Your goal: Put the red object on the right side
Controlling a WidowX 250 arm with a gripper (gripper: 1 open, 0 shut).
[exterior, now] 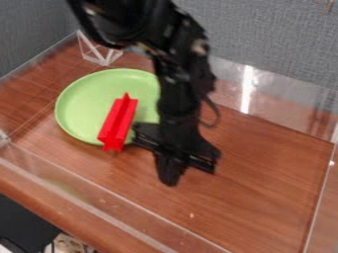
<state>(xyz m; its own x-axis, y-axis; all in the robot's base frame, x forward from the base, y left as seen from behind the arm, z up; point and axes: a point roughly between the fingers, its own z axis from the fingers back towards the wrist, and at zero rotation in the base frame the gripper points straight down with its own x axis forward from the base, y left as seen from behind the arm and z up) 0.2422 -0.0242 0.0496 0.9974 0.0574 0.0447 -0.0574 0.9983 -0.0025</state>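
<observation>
"Where's the long, narrow, bright red ridged bar (119,121)?"

"Left of the frame's centre, on the round lime-green plate (82,102), its lower end at the rim."

"And the black robot gripper (172,170)?"

"Near the middle, fingers closed, nothing visible between them."

"How will the bar handle?"

"Probably light and stiff, maybe slick-sided. I'd open wide and pinch it across its narrow width, mid-length, so it doesn't tip."
</observation>
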